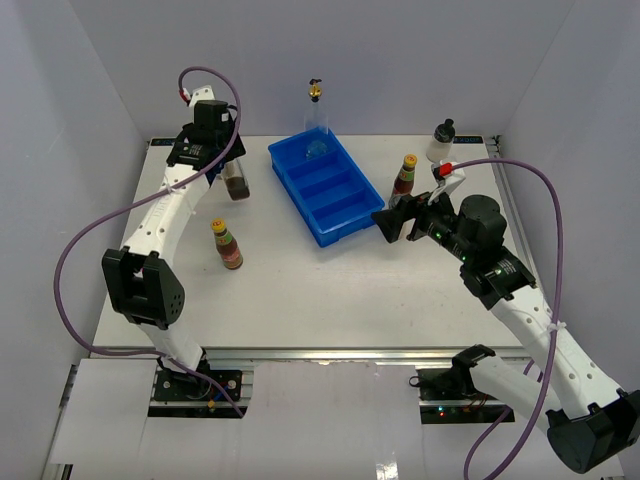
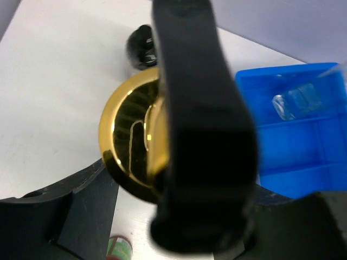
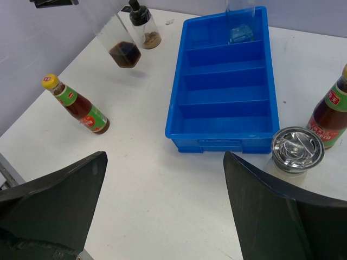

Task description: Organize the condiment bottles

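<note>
My left gripper (image 1: 222,158) is shut on a tall clear bottle (image 1: 237,182) with dark sauce at its bottom, held tilted at the back left; its gold-black spout (image 2: 135,141) fills the left wrist view. The second tall clear bottle (image 1: 317,120) stands in the tray's far compartment. One red sauce bottle (image 1: 227,244) stands on the left, and the other (image 1: 405,177) to the right of the tray. One black-capped jar (image 1: 441,141) stands at the back right, another (image 3: 142,24) behind the held bottle. My right gripper (image 1: 393,222) is open and empty by the tray's near right corner.
The blue tray (image 1: 345,215) lies slantwise in the middle back, its other compartments empty. A small jar with a shiny silver lid (image 3: 297,148) stands just right of my right gripper, next to the right red sauce bottle (image 3: 329,111). White walls close in the back and the sides.
</note>
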Robot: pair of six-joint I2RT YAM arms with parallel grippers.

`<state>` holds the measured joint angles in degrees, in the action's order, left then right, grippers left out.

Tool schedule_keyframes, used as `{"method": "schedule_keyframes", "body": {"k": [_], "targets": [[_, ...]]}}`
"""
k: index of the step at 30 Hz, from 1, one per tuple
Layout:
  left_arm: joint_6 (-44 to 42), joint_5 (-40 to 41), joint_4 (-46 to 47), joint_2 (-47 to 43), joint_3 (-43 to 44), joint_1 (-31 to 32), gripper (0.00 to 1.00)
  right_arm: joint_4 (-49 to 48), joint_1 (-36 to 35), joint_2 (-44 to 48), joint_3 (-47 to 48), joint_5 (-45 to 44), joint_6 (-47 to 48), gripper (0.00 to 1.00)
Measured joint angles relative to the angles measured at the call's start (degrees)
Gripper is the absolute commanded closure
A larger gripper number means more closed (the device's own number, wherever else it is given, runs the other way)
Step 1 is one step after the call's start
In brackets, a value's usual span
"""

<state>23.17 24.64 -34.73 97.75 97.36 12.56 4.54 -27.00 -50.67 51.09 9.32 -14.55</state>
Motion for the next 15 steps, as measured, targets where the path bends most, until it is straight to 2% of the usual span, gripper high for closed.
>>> {"method": "schedule_keyframes", "body": {"k": [8, 15], "targets": [[-8.9, -12.6, 7.0, 0.9, 1.8, 0.1, 1.0, -0.1, 0.0, -0.7, 0.0, -0.2, 0.0, 0.06], [-17.2, -23.8, 13.9, 0.6, -0.8, 0.3, 1.0, -0.1, 0.0, -0.7, 0.0, -0.4, 0.0, 0.07]]}}
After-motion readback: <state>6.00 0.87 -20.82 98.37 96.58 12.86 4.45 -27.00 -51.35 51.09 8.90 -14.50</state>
